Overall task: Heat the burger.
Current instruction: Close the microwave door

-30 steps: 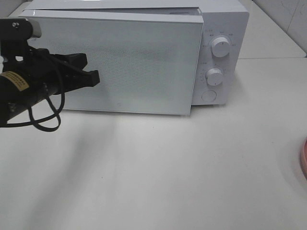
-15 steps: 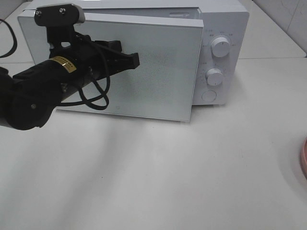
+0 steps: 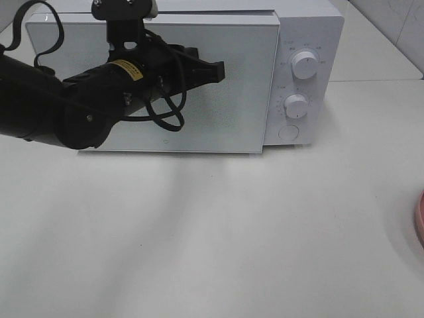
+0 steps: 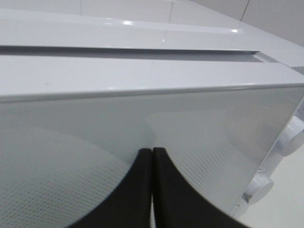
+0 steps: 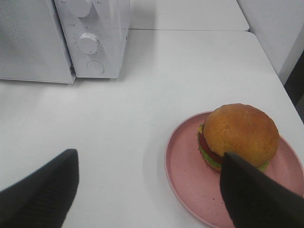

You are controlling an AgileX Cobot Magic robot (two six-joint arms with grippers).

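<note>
The burger (image 5: 240, 135), with a golden-brown bun, sits on a pink plate (image 5: 185, 175) in the right wrist view. My right gripper (image 5: 149, 156) hovers open in front of it, one finger overlapping the plate's near side, nothing between the fingers. In the exterior high view the burger is out of frame; only the plate's rim (image 3: 420, 218) shows at the right edge. My left gripper (image 3: 218, 68) is shut and empty, its tips (image 4: 152, 151) pressed against the white microwave's door (image 3: 245, 99). The door stands almost flush with the body, a narrow gap showing along its top.
The microwave (image 3: 311, 26) stands at the back of the white table, with two knobs (image 3: 304, 64) (image 3: 296, 106) and a round button (image 3: 288, 132) on its right panel. The left arm and its cable cover the door's left half.
The left arm swept up and to the right across the door, fingers staying shut. The door swung from ajar to nearly closed. The right gripper has stayed open.
</note>
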